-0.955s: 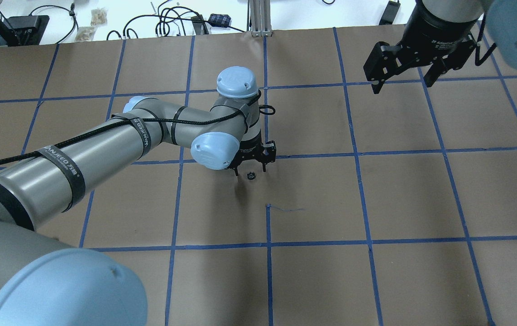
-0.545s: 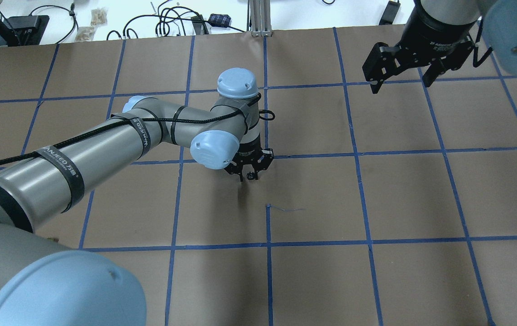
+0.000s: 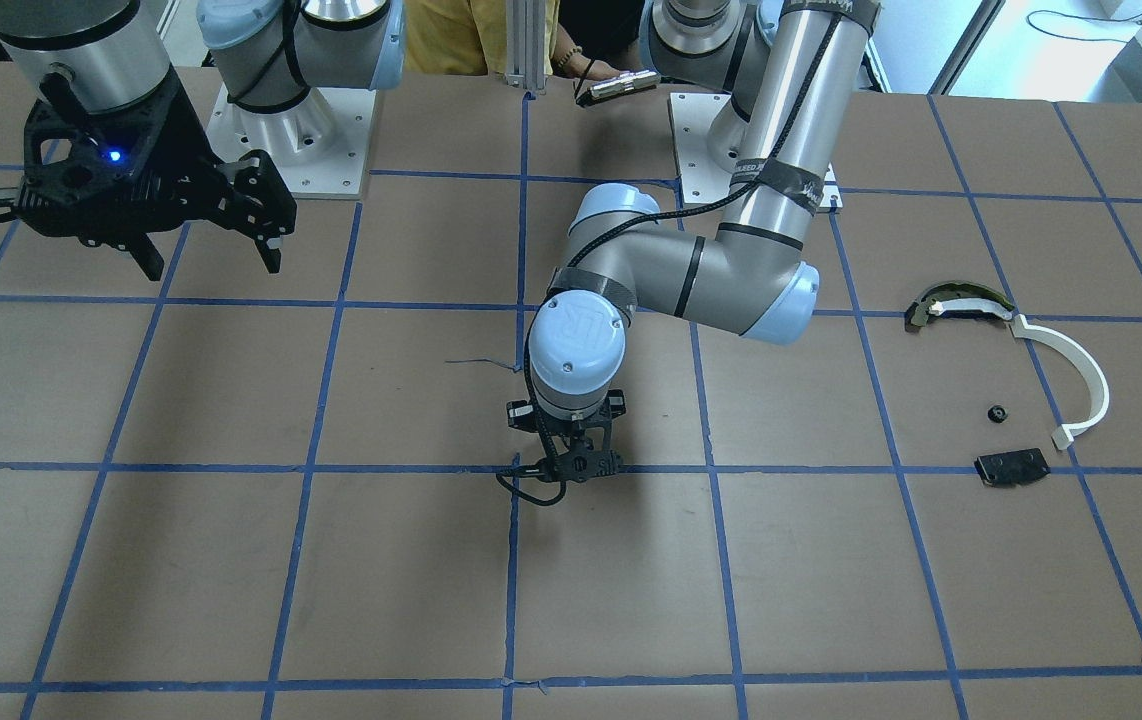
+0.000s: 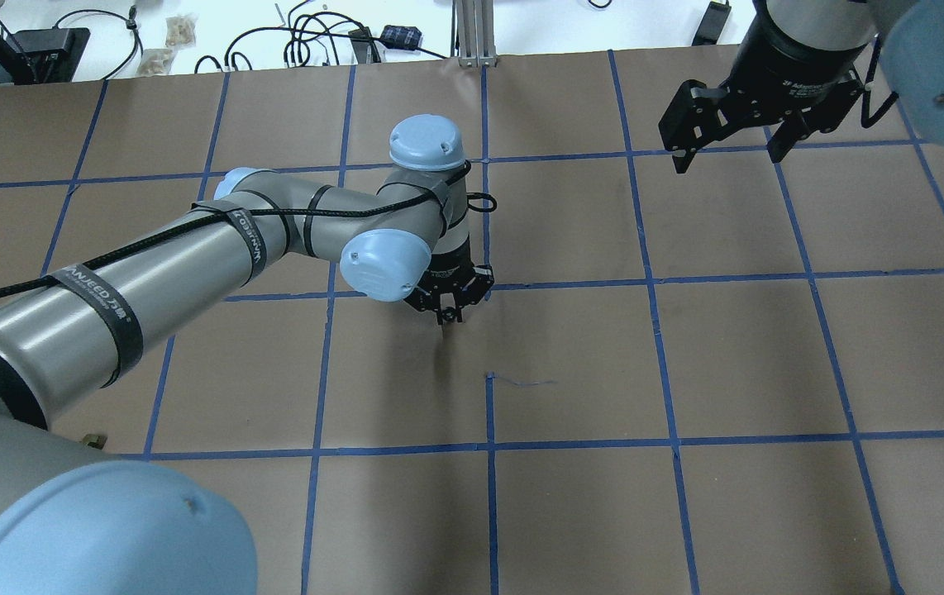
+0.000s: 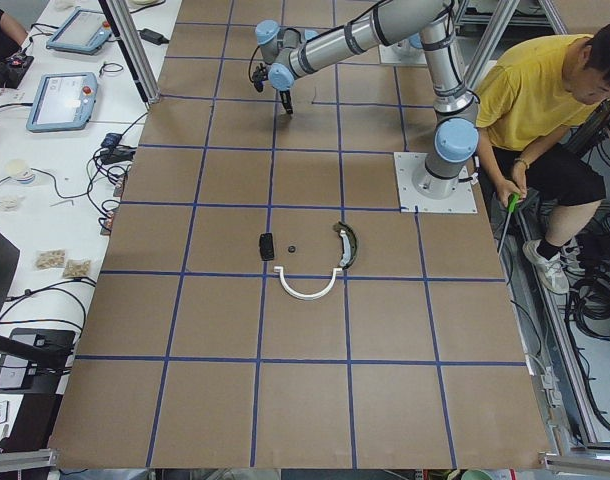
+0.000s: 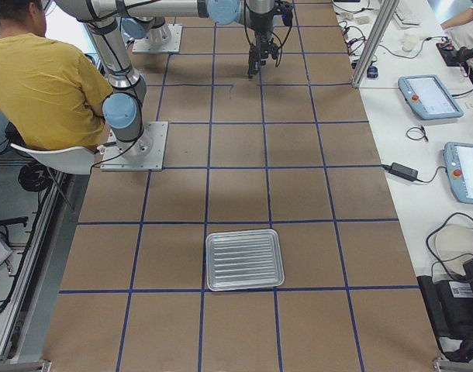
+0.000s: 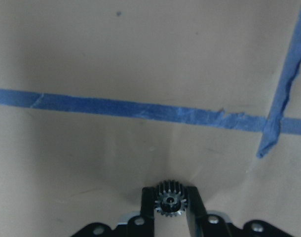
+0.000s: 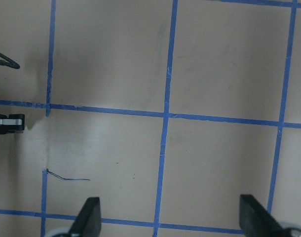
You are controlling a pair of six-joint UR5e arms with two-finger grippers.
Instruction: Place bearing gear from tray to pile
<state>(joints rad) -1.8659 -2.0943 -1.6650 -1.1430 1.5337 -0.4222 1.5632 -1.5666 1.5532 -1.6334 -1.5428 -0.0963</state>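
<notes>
My left gripper (image 7: pixel 169 198) is shut on the small black toothed bearing gear (image 7: pixel 169 201) and holds it just above the brown paper near the table's middle (image 4: pixel 448 315); it also shows in the front view (image 3: pixel 571 470). The pile lies far off at the left end: a white arc strip (image 3: pixel 1083 372), a dark olive curved piece (image 3: pixel 951 302), a black plate (image 3: pixel 1011 467) and a small black part (image 3: pixel 998 412). It also shows in the left side view (image 5: pixel 307 292). My right gripper (image 4: pixel 727 155) is open and empty, high over the far right (image 3: pixel 211 265).
A ribbed silver tray (image 6: pixel 244 260) sits empty at the table's right end. Blue tape lines (image 4: pixel 488 285) grid the brown paper. A seated person in yellow (image 5: pixel 530 100) is by the robot bases. Cables and tablets lie beyond the far edge (image 4: pixel 315 37).
My left gripper closed on the gear that lay between its open fingers, then shifted a little left. The right gripper barely moved.
</notes>
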